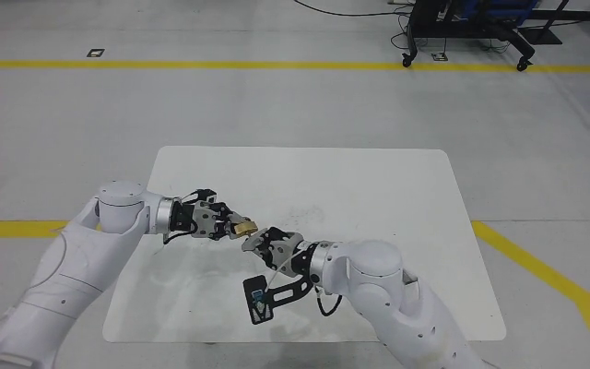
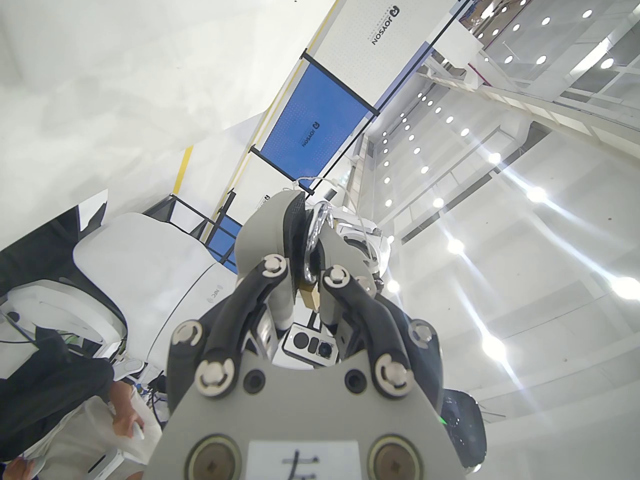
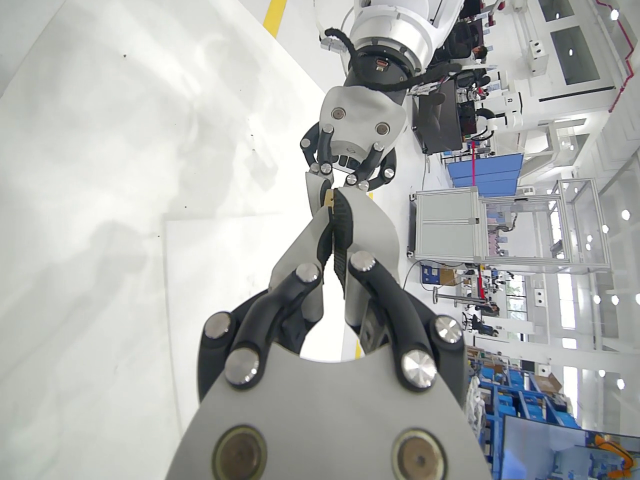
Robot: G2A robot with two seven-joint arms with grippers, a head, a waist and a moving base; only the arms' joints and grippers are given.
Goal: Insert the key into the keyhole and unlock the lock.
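Brass lock (image 1: 245,226) clamped in left hand (image 2: 306,237), right hand (image 3: 333,217) pinched shut right at it, any tilt probably jams the key.

Left gripper (image 1: 241,226) and right gripper (image 1: 252,244) clamped; fingers (image 3: 372,232) nearly tip-to-tip.

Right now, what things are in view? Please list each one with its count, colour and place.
lock: one, brass body with silver shackle, held above the table
table: one, white, under both arms
floor lines: yellow, on the grey floor beyond and beside the table
cart: one, black, on wheels, far corner of the floor
left hand: one, grey and black, shut on the lock
right hand: one, grey and black, shut, tips close by the lock
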